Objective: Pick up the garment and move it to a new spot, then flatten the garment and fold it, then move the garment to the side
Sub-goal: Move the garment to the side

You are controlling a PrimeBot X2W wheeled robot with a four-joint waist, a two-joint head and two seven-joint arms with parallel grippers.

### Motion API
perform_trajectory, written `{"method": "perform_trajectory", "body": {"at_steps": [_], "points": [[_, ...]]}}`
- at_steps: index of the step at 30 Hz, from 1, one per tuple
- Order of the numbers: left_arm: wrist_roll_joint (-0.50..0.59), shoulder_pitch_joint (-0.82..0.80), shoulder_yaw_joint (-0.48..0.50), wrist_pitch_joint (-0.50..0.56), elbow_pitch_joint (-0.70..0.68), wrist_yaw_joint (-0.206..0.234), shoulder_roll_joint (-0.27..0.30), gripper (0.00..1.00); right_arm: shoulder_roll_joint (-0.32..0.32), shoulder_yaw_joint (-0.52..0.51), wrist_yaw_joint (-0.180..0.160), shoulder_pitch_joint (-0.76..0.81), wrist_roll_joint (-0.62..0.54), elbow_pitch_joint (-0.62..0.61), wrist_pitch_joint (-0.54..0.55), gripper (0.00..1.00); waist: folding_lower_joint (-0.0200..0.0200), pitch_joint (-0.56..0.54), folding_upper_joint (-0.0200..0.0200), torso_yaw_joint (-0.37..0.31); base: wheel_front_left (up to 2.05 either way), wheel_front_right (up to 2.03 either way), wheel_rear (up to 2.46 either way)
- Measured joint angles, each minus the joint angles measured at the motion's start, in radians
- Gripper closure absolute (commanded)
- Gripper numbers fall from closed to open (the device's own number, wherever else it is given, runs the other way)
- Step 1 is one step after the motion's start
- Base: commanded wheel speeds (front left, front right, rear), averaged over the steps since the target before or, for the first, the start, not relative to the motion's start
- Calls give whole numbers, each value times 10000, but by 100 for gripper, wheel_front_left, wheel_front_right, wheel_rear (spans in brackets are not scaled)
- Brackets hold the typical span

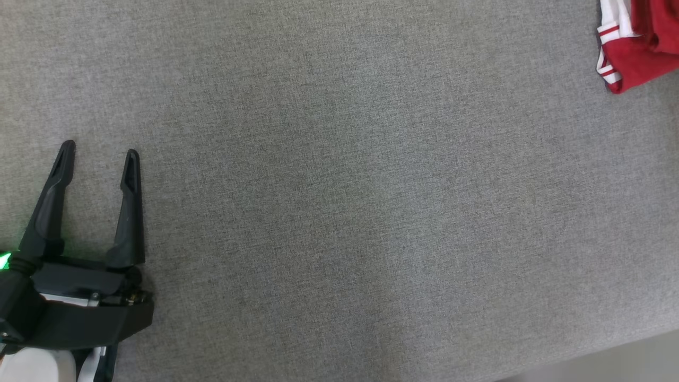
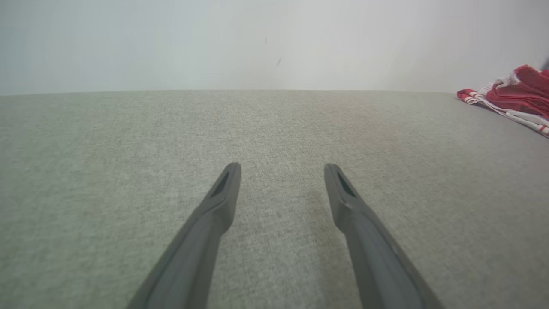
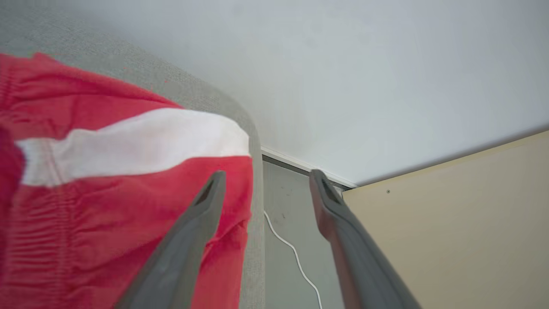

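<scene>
At far right — crumpled red-and-white garment (image 1: pixel 639 58)

Soft, even light covers the grey worktop (image 1: pixel 339 212) in my head view: the weave is crisp, with no glare and hardly any shadow. A green glow from the indicator light (image 1: pixel 4 260) shows at the wrist of my left end effector (image 1: pixel 99 148). My left wrist view bows the worktop's far edge, and the fingers (image 2: pixel 193 257) blur toward the bottom. In my right wrist view the red garment (image 3: pixel 107 206) is close and out of focus, its white stripe (image 3: pixel 128 146) nearly washed out beside the bright wall (image 3: pixel 343 64).
</scene>
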Motion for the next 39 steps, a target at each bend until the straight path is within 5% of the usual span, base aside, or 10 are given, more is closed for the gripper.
{"method": "perform_trajectory", "body": {"at_steps": [16,39], "points": [[-299,626,33,-393,1733,314,-529,0,1772,-1172,0,1572,-151,-477,-2731,0,1,-1696,1,247,0,0,0],[-337,1829,111,-497,2957,437,-1093,0,5563,-4272,-2,9700,-357,-4805,-3691,0,-2,-4999,0,1600,0,0,0]]}}
